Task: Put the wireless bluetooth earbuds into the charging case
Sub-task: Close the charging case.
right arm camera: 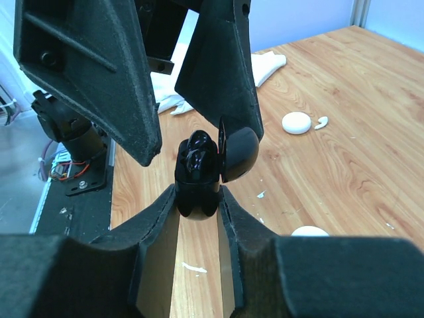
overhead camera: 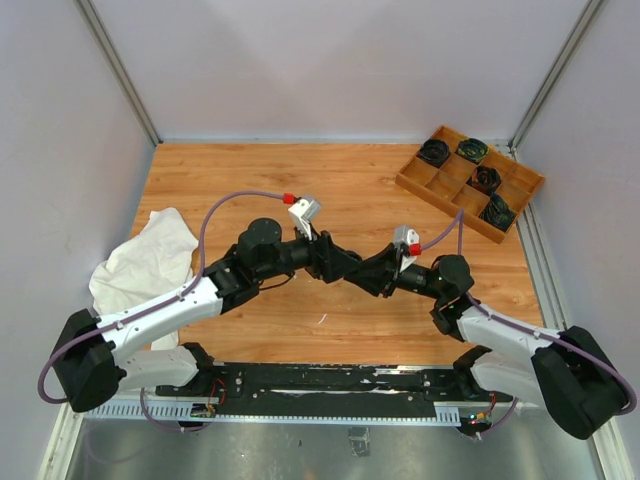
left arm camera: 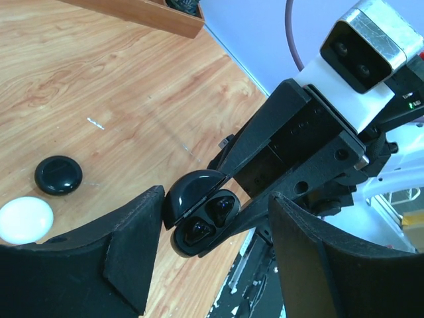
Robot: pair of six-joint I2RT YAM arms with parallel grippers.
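My right gripper is shut on the lower half of a black charging case and holds it up above the table. The case's lid stands open. In the left wrist view two black earbuds sit side by side in the wells of the case. The left gripper is open, with one finger on each side of the case; its left finger is right beside the lid. From above, both grippers meet over the middle of the table.
A black puck and a white puck lie on the wooden table. Another white puck has a small white piece beside it. A wooden compartment tray stands at the back right and a white cloth lies at the left.
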